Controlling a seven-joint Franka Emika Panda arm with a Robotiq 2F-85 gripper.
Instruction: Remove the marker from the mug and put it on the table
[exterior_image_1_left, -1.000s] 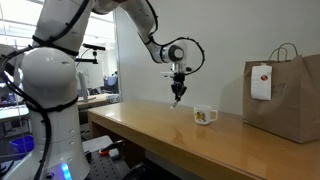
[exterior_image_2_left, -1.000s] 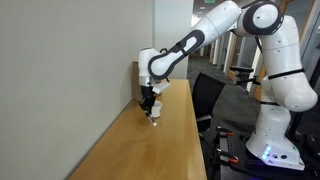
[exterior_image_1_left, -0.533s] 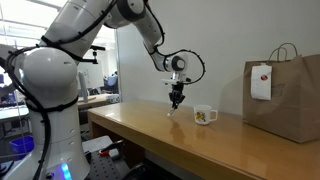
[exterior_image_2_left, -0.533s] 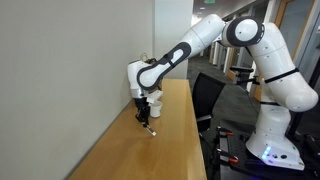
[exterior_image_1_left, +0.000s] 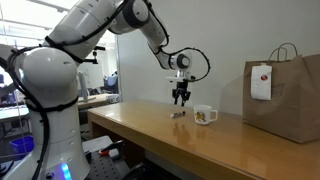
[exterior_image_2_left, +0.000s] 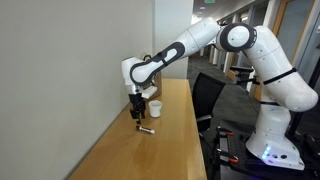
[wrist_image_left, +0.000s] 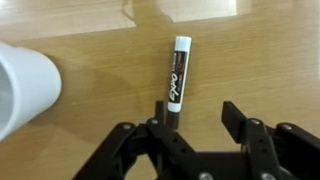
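A: Since the marker (wrist_image_left: 178, 78) lies flat on the table (wrist_image_left: 265, 50) with no finger on it, we log the placing step as done, or all but done.

B: Agreed. We note the gripper (wrist_image_left: 196, 115) spread wide with nothing between its jaws. It hangs over the marker's dark end, and in both exterior views it sits above the marker, apart from it.

A: Marker position: on the bare wood beside the mug (exterior_image_1_left: 205, 115), near it but not touching.

B: Containers next. The mug stands upright, and nothing pokes above its rim in an exterior view. We cannot see its whole inside from any camera; the wrist view gives only part of it, with the rim and a white outer wall, at the picture's edge.

A: A brown paper bag (exterior_image_1_left: 290, 95) stands farther along the table, well apart. Its contents are hidden from us.

B: Next move, as we judge it: raise the arm straight up and retreat. The jaws should remain wide so no finger (wrist_image_left: 236, 115) clips the marker, which is round and may roll. We would also avoid swinging towards the mug.
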